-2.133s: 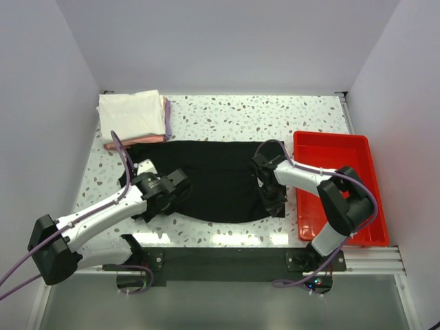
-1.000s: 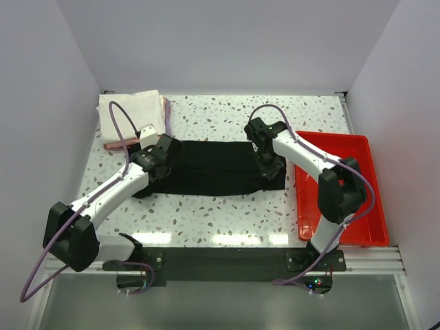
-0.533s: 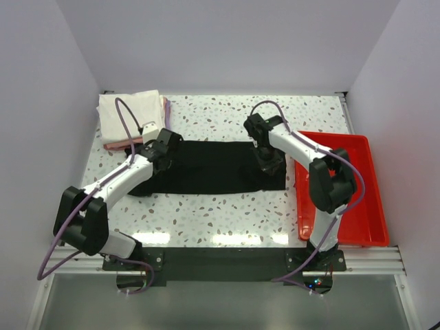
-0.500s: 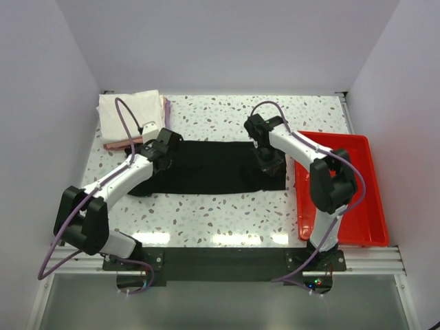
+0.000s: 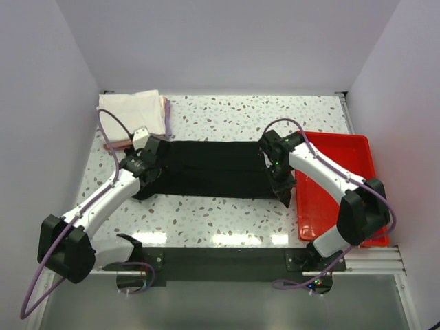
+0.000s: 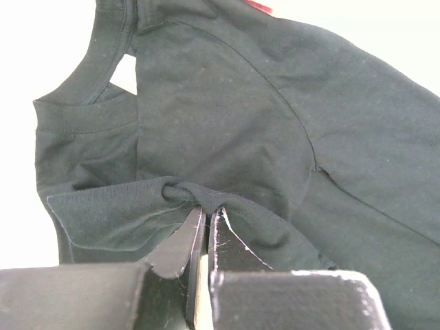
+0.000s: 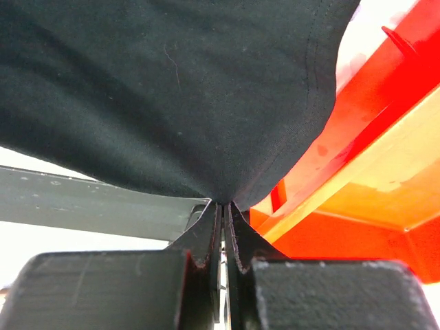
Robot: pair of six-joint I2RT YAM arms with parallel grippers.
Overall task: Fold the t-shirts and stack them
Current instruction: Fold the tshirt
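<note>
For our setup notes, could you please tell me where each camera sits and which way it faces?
Top external: above and behind the bases, looking down at the table; both arms show.
Left wrist: rides the left arm, facing the black t-shirt; left pincer shows.
Right wrist: rides the right arm, facing the shirt's hem and the red tray; right pincer shows.
All three share the black t-shirt.

No text, label, brand, number or sign can be read
</note>
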